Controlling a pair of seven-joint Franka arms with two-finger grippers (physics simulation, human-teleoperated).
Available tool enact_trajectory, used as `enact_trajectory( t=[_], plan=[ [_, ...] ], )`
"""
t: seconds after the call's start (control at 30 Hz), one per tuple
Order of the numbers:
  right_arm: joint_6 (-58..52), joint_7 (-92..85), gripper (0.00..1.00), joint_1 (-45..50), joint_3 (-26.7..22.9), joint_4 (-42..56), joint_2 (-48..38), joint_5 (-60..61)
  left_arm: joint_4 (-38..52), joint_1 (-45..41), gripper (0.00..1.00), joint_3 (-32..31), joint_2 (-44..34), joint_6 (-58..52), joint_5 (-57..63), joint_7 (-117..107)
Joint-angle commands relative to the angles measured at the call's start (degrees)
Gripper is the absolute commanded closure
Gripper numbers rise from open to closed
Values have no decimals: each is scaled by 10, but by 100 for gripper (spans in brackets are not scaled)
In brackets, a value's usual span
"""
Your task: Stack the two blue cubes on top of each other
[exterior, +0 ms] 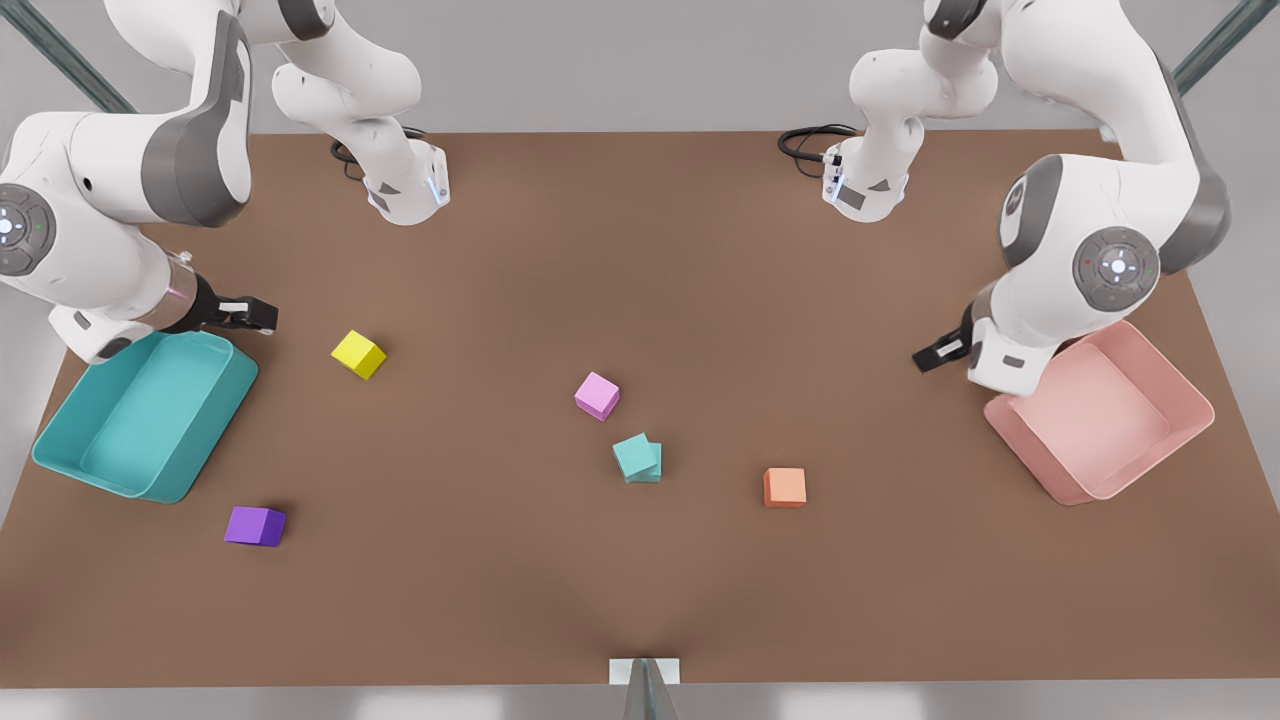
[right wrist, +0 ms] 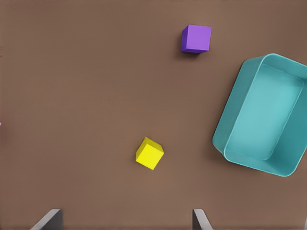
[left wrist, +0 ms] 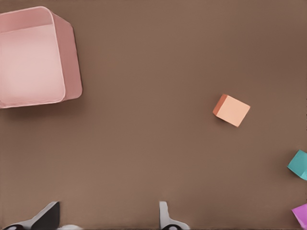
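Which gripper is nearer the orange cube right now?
Left. The left gripper is open beside the pink bin, closest to the orange cube. The right gripper, open, waits across the table by the teal bin.

Lower teal cube [exterior: 650,470] mostly hidden under the upper teal cube [exterior: 635,455], teal cube cut by the left wrist view's edge at 3 o'clock [left wrist: 300,165], pink cube [left wrist: 301,214] cropped at 4 o'clock, pink bin [left wrist: 67,57] cut at 9 o'clock, teal bin [right wrist: 230,120] cropped at 3 o'clock.
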Motion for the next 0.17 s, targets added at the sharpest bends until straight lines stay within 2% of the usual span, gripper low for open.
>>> enact_trajectory(
  t=[0.0,0.13],
  plan=[
    [-1,1,0,0,0,1,-1,1,3,-1,0,5,-4,-61,-19,374],
    [0,1,0,0,0,1,-1,2,3,-1,0,5,-3,-60,-19,374]
  ],
)
